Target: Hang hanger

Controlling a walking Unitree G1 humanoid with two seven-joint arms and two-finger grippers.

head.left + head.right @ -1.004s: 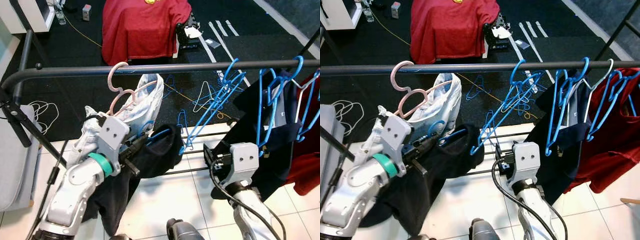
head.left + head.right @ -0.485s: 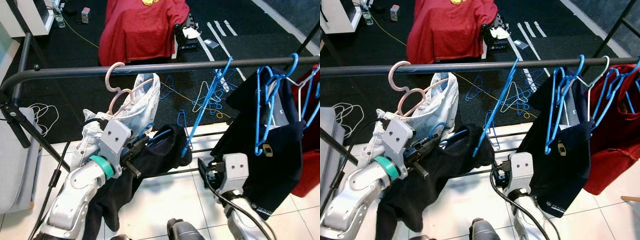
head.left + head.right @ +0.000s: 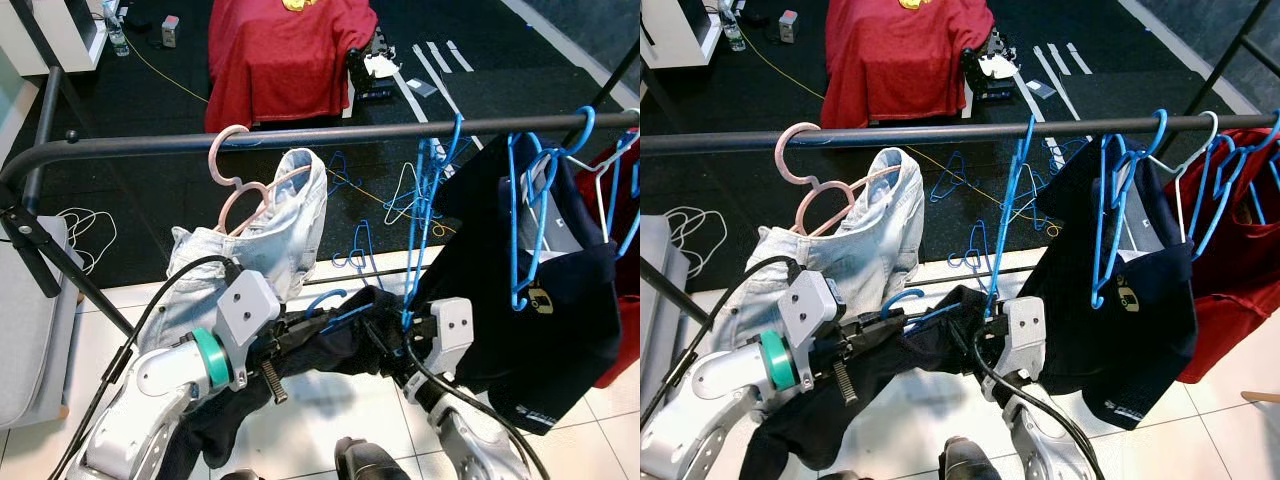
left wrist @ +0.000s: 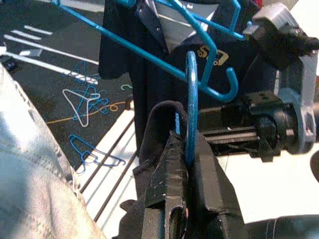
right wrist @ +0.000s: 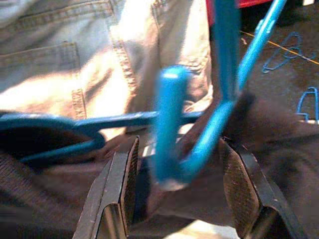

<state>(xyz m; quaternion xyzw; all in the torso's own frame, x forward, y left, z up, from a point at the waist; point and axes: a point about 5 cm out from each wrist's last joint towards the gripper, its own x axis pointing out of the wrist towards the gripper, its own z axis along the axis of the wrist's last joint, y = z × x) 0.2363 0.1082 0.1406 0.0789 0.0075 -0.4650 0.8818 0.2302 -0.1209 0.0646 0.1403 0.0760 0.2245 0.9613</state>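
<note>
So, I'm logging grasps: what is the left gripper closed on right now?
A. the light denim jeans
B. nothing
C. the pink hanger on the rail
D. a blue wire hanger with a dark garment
D: in the left wrist view, the left gripper is pinched on the blue wire hanger, with the dark garment draped around it.

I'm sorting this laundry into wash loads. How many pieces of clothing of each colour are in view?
Red: 2, the red shirt draped at the back and the red garment on the rail.
Light blue denim: 1, the jeans.
Black or navy: 2, the black garment on the blue hanger in the left gripper, and the navy polo.
Total: 5.
</note>
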